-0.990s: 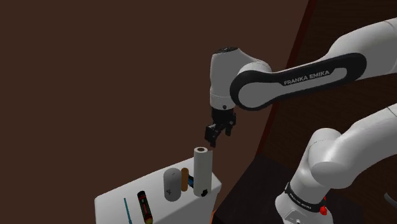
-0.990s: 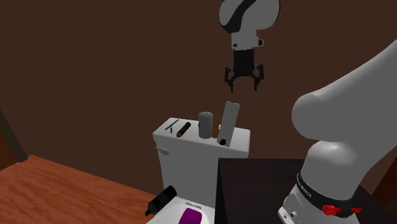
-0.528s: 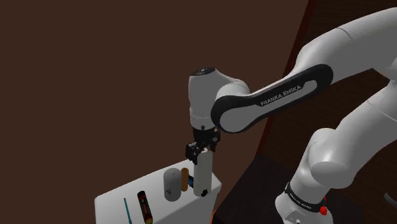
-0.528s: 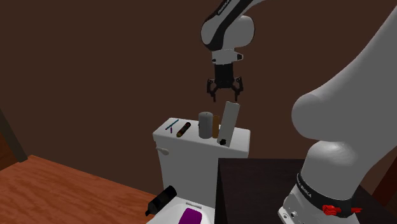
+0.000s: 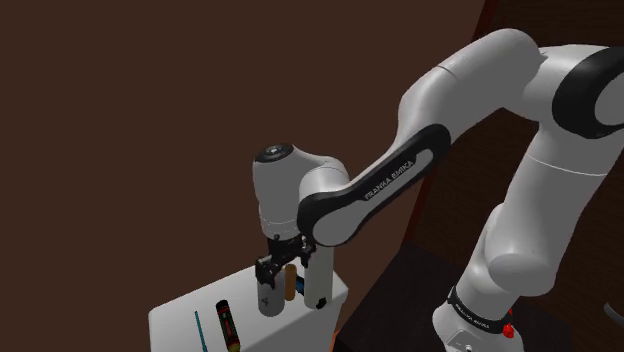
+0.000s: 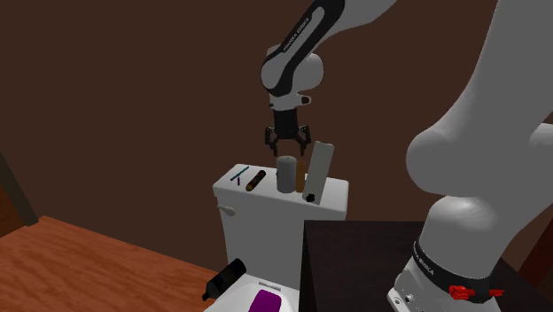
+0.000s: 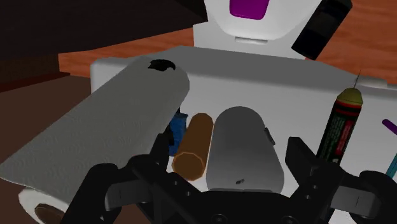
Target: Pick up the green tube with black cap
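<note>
The tube [image 7: 340,127] has a green and red label and a dark cap. It lies flat on the white toilet tank lid [image 5: 180,318], to one side of my open gripper [image 7: 228,167]. In the shoulder view the tube [image 5: 228,322] lies left of the gripper [image 5: 280,272]. In the second exterior view the tube [image 6: 254,181] lies left of and below the gripper [image 6: 286,142]. The gripper hangs just above a grey cylinder [image 7: 245,149], with nothing between its fingers.
A brown cylinder [image 7: 196,143] lies beside the grey one. A tall white roll [image 5: 318,278] stands at the lid's right end, close to the fingers. A thin blue pen [image 6: 239,174] lies at the far left. The toilet seat [image 6: 266,303] and wooden floor [image 6: 89,266] are below.
The arm swung to the shoulder view's left and came down, from above the white roll to just over the grey cylinder. The fingers stayed open.
</note>
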Controlling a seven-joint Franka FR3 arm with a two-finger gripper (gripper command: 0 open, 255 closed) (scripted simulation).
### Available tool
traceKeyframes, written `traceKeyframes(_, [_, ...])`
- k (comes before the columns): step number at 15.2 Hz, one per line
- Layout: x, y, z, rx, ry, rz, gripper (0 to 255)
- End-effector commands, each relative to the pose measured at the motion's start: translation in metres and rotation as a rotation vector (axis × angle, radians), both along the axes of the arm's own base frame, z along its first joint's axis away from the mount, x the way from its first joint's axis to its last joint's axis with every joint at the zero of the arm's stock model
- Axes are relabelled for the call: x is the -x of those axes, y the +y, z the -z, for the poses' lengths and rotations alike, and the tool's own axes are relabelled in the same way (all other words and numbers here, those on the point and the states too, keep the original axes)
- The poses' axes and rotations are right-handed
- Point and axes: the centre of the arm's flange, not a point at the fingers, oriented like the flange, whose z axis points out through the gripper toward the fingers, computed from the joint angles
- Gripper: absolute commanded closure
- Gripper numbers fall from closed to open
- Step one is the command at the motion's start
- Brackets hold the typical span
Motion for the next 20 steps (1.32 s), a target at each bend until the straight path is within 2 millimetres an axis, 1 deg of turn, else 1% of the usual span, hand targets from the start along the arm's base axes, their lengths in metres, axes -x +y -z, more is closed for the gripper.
traceKeyframes(1, [-0.005, 0.020, 0.016, 0.001, -0.003, 0.018, 0])
traceKeyframes(13, [-0.060, 0.133, 0.112, 0.007, -0.017, 0.108, 0])
traceKeyframes(14, [-0.062, 0.138, 0.116, 0.007, -0.018, 0.112, 0])
traceKeyframes(20, [-0.062, 0.138, 0.148, 0.007, -0.018, 0.112, 0])
